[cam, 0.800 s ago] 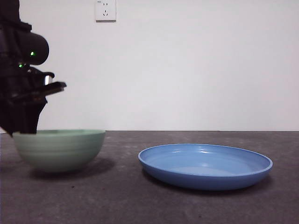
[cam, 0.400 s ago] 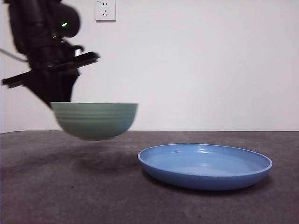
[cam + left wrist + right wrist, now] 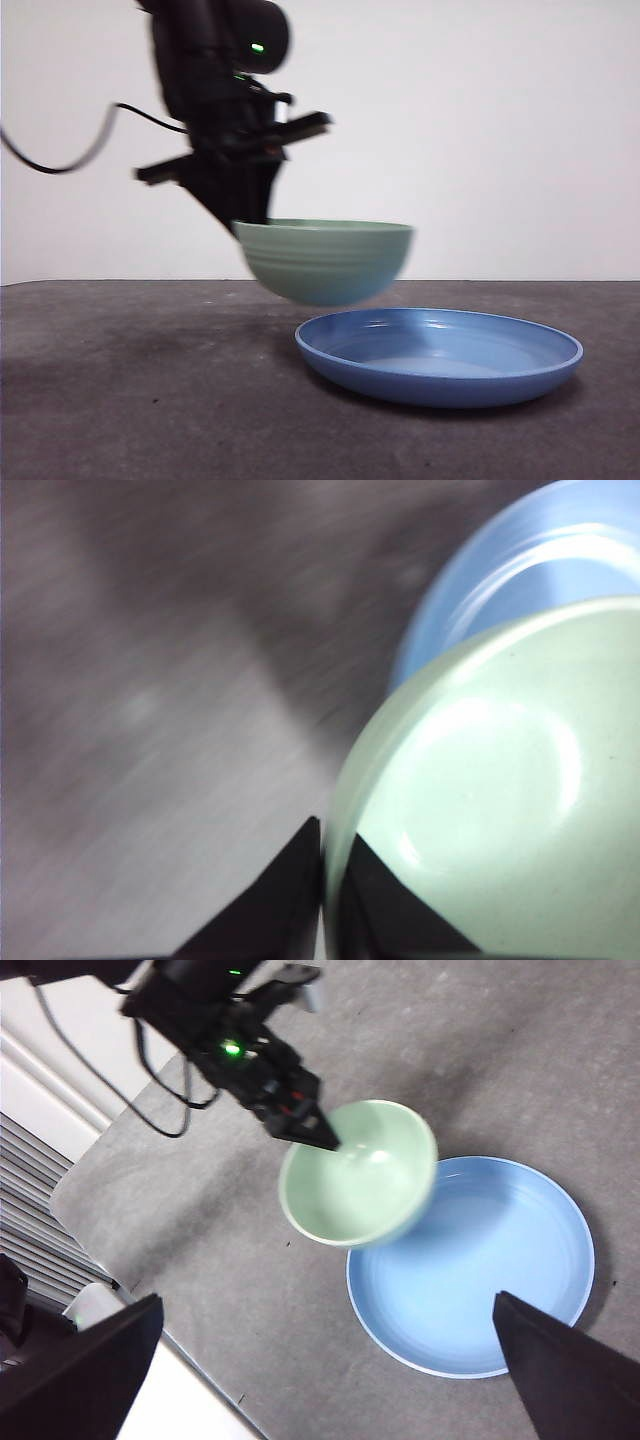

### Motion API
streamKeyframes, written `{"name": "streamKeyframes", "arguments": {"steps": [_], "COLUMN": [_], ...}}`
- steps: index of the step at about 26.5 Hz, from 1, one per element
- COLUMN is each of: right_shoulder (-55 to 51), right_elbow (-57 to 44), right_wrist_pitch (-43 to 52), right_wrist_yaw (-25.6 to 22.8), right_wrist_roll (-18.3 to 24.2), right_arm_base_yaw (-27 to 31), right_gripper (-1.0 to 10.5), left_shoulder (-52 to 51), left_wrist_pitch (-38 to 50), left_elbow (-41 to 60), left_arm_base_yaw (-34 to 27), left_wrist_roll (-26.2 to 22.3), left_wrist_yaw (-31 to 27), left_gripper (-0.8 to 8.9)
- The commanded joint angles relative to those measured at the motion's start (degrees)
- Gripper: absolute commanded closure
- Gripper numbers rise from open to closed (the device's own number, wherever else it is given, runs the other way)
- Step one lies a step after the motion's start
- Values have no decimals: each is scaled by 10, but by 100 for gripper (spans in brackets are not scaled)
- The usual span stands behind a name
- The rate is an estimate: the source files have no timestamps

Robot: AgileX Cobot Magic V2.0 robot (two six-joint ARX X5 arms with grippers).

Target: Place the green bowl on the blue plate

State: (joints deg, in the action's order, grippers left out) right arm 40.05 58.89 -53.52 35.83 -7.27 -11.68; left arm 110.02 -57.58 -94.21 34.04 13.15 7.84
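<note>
dark grey surface (image 3: 150,400), white wall. left gripper (image 3: 322,880), jaws pinching its rim, is holding the green bowl (image 3: 328,258) airborne over the blue plate (image 3: 440,357) edge, clearing it. right gripper (image 3: 330,1360) is waiting, jaws wide.

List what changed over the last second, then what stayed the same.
The left tool, clamped on the rim of the green bowl, lifted it off the table and carried it sideways toward the blue plate; the bowl now hangs over the plate's near edge, not yet set down. The plate has not moved. The right tool waits open, above.
</note>
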Motion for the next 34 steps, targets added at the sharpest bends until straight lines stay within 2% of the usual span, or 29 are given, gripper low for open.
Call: {"name": "streamKeyframes", "arguments": {"steps": [1,11,27,29,32,34], "right_shoulder": [3,3,3,3,3,3], "right_elbow": [11,11,11,11,11,11], "right_wrist_pitch": [4,6,4,3,3,3], "right_wrist_yaw": [0,-1,-1,-1,-1,-1], "right_wrist_roll": [8,8,6,6,4,3], "right_arm_base_yaw": [-3,-3,-3,-3,-3,-3], "right_gripper": [367,367,367,367,367,367], "left_shoulder": [45,149,172,172,169,159], "left_wrist_pitch": [2,-4,-21,-20,-20,-23], "left_elbow": [-52,-163,-164,-164,-171,-180], "left_arm_base_yaw": [25,79,87,87,87,87], "left_wrist_roll": [12,13,-2,-2,-2,-3], "left_wrist_yaw": [1,1,-10,-10,-9,-9], "left_gripper": [804,804,802,737,501,377]}}
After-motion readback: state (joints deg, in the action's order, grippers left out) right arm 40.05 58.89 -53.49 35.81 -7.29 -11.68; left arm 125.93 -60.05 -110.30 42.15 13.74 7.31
